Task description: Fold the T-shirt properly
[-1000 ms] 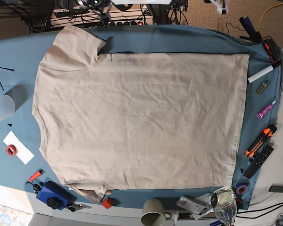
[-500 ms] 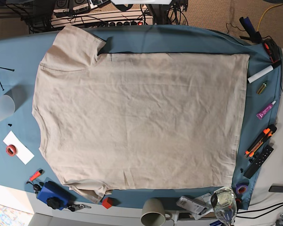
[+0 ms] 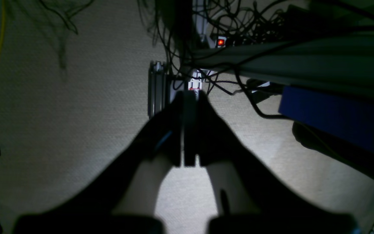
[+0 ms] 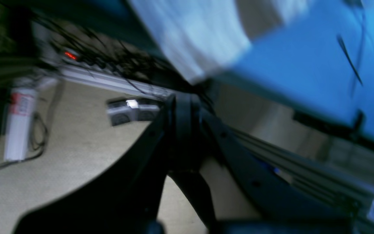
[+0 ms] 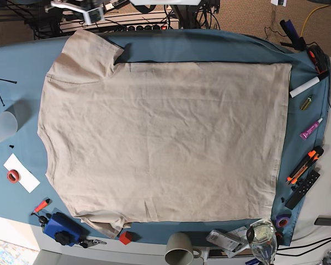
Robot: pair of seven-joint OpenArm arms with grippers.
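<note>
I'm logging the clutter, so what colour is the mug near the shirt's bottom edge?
The mug is off-white or cream, seen best in the base view, just below the T-shirt.

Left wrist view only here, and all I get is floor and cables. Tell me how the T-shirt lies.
Observer: The T-shirt lies spread flat on the blue cloth, unfolded.
Operator: Report the right gripper.
Observer: The right gripper is shut, holds nothing, and hangs off the table over the floor.
Operator: Name anything close to the shirt.
Observer: A mug sits just beside one long edge, not touching it.
</note>
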